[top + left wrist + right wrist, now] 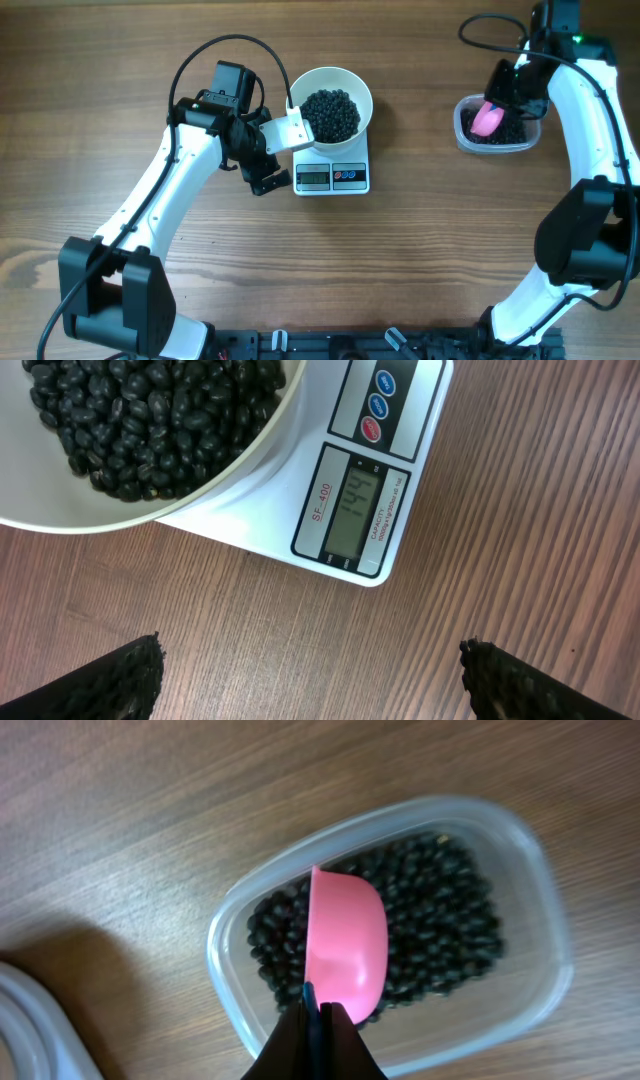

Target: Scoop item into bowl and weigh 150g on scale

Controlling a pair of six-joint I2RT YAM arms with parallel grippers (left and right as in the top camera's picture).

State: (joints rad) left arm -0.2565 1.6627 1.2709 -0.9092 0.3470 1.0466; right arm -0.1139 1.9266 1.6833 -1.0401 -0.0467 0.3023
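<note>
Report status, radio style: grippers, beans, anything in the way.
Left gripper open, empty, beside scale. Right gripper shut on pink scoop over tub. Beans in bowl on scale. Nothing between tub and bowl.

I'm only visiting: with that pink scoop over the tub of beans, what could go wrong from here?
1. The right gripper pinches the pink scoop by its thin handle over the tub. The bowl sits far across the table, so beans could spill on the way.
2. The bowl already holds a heap; a full scoop might overshoot.
3. The open left gripper is close to the scale; a nudge could upset the reading.
</note>
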